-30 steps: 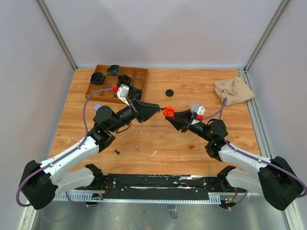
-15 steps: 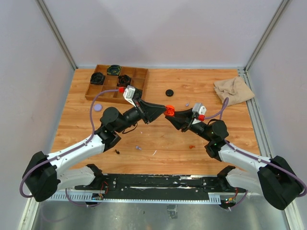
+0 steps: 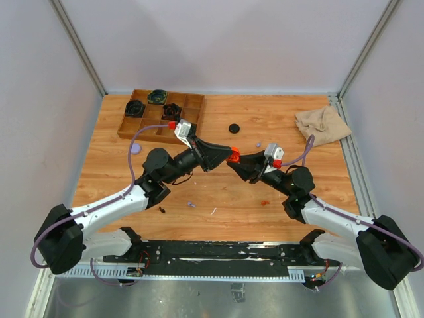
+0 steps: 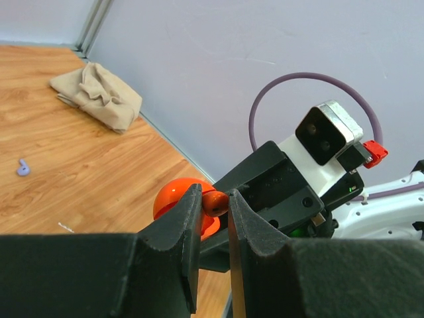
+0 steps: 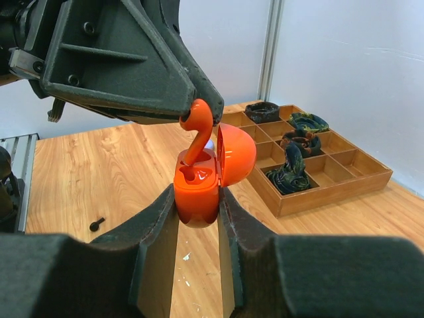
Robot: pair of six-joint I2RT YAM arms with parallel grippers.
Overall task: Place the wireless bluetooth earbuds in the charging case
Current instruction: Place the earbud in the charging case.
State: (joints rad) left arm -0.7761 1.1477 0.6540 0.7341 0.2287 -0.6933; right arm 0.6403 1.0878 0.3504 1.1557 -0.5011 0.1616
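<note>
My right gripper point(image 5: 199, 205) is shut on the orange-red charging case point(image 5: 197, 189), lid point(image 5: 236, 154) open, held above the table. My left gripper point(image 4: 215, 199) is shut on an orange-red earbud point(image 4: 215, 201). In the right wrist view the earbud point(image 5: 197, 129) has its stem reaching down into the case's near slot. In the top view both grippers meet at the case point(image 3: 232, 155) at the table's middle. A second orange-red earbud point(image 3: 264, 202), a black earbud point(image 3: 162, 209) and a lavender earbud point(image 3: 191, 205) lie on the table. Another lavender earbud point(image 3: 258, 144) lies behind the right gripper.
A wooden compartment tray point(image 3: 193, 101) with dark round cases stands at the back left. A lavender case point(image 3: 135, 148) lies left of my left arm. A black disc point(image 3: 234, 128) sits at the back middle, a beige cloth point(image 3: 322, 124) at the back right.
My left gripper has moved right with the orange-red earbud and now meets the open case held by my right gripper. The right arm has barely moved.
</note>
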